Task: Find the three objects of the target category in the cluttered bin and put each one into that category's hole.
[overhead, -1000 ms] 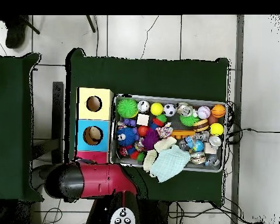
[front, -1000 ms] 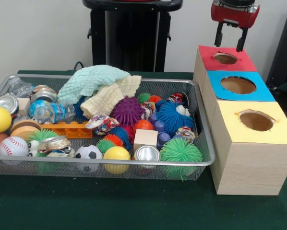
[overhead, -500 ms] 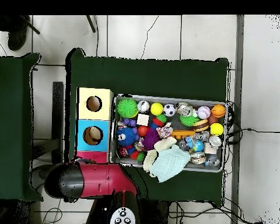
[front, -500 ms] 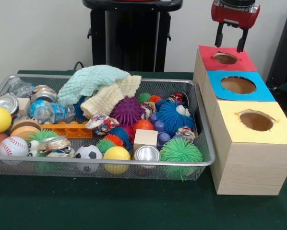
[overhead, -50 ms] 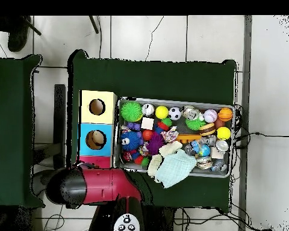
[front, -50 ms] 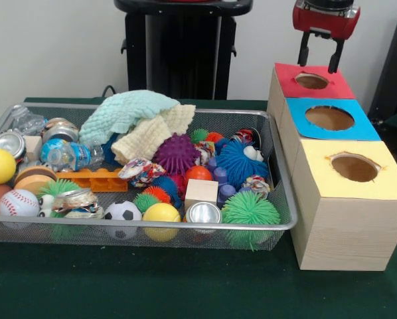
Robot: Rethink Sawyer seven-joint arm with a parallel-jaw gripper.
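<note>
Nothing moved: gripper (front, -50 ms: 317,58) hangs open and empty above the red hole (front, -50 ms: 311,81).

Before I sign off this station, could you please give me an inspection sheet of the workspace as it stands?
Surface: table under a dark green cloth; bare in front of the bin.
Job's things: wire mesh bin full of mixed items; three sorting boxes beside it, red hole, blue hole, yellow hole.
Clutter: spiky balls, soccer ball, baseball, crushed cans, orange block, wooden cube, two cloths heaped at the back.
Claw: claw open, empty, hanging above the red hole.
Cables: several on the floor around the table.
Surroundings: black pedestal, pale wall, tiled floor.
</note>
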